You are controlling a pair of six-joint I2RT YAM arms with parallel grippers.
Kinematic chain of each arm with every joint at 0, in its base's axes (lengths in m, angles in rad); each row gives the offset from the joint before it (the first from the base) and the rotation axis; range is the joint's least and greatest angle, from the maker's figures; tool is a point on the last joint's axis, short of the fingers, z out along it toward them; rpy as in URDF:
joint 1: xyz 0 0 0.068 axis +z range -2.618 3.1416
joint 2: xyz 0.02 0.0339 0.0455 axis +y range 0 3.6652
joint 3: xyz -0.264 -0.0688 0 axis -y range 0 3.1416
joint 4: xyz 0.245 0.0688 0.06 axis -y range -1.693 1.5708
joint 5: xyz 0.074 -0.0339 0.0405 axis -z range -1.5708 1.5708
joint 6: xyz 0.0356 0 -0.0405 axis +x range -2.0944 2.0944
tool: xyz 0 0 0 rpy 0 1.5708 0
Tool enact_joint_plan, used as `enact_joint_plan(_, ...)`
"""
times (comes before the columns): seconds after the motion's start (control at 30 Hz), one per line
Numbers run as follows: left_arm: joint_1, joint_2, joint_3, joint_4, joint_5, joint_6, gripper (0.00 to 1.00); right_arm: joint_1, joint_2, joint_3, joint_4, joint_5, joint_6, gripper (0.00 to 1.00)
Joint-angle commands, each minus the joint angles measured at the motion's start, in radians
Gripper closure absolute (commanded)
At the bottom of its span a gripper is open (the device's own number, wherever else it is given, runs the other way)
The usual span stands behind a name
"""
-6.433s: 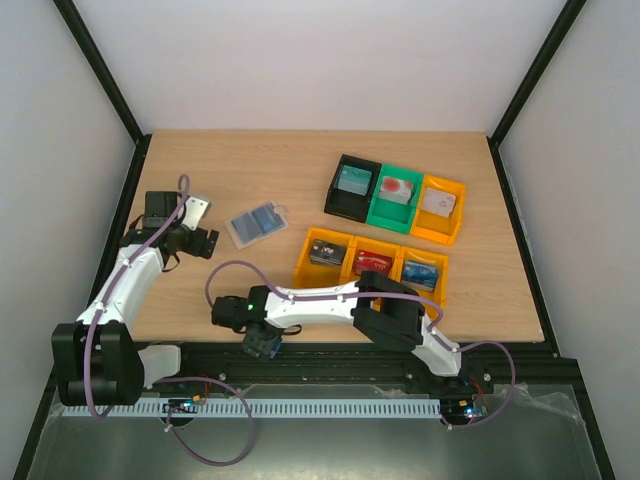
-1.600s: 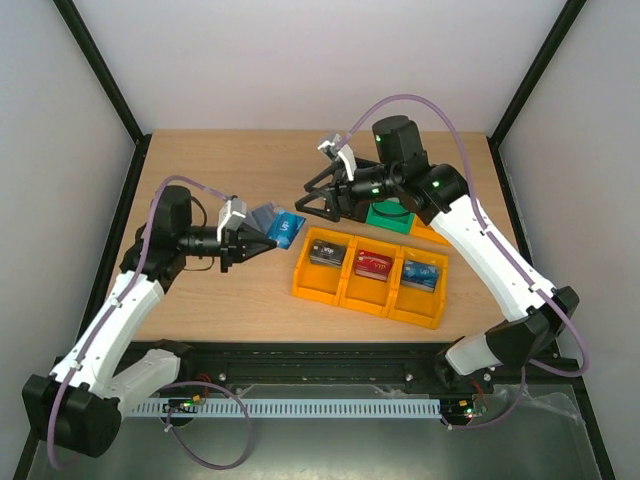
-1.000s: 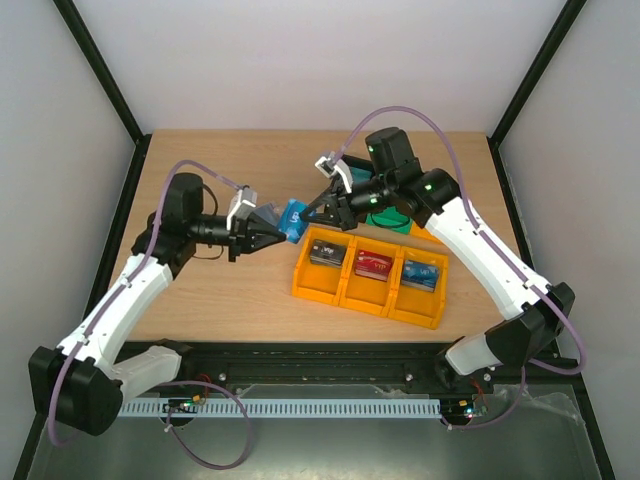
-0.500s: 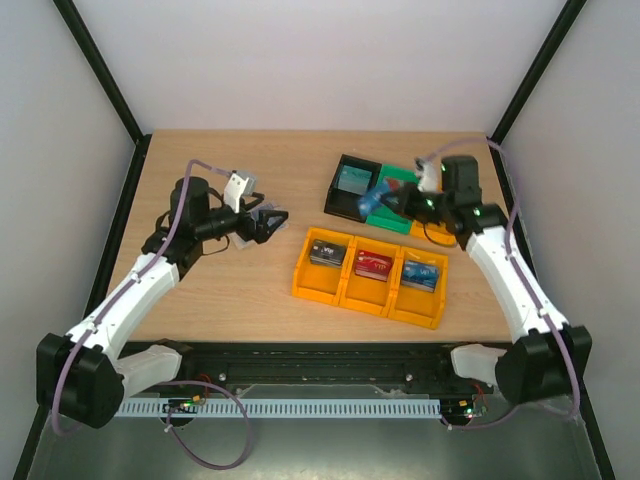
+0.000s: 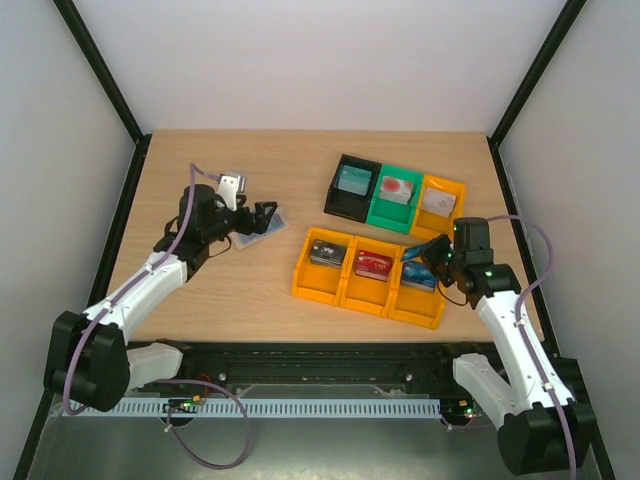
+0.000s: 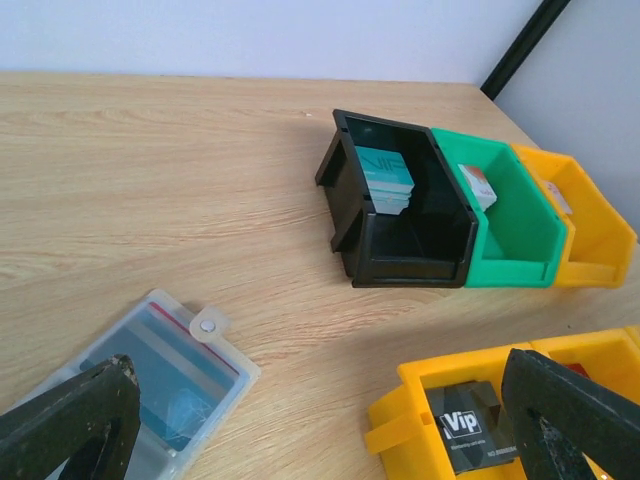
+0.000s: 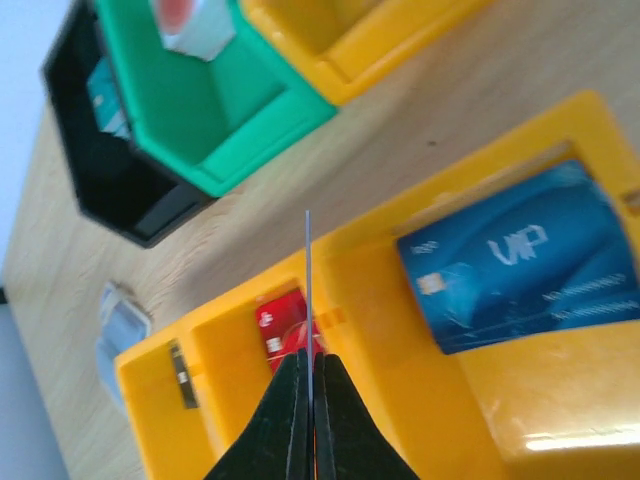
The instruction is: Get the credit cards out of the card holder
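Card holder (image 6: pixel 150 385) is laid flat on the bench (image 6: pixel 150 180), left of the bins, with the left gripper (image 5: pixel 258 217) positioned over it, fingers spread wide. At right, one credit card (image 7: pixel 308 270) is pinched edge-on by the right gripper (image 7: pixel 308 358), held above the near yellow bin (image 5: pixel 345 288).

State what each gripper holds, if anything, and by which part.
The right gripper pinches a credit card by one edge, seen edge-on. The left gripper is open above the card holder, holding nothing.
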Motion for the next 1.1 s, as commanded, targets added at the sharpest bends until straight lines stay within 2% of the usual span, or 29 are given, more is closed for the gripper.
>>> enact_joint_plan(0.0,0.005,-0.009,-0.024,0.062,-0.032,-0.008,0.01,-0.006,-0.030,-0.007,-0.081,0.130,0.077,0.98)
enact_joint_plan(0.17,0.010,0.006,-0.028,0.065,-0.017,0.017,0.01,-0.010,-0.004,-0.029,-0.117,0.147,0.025,0.98)
enact_joint_plan(0.5,0.011,0.028,-0.016,0.066,-0.010,0.036,0.01,-0.020,0.088,-0.072,0.080,0.094,-0.071,0.98)
enact_joint_plan(0.77,0.013,0.031,-0.007,0.036,-0.053,0.064,0.01,-0.022,0.083,-0.154,0.186,0.121,-0.030,0.98)
enact_joint_plan(1.07,0.015,0.041,0.003,0.032,-0.056,0.075,0.01,-0.027,0.061,-0.167,0.155,0.183,0.001,0.98)
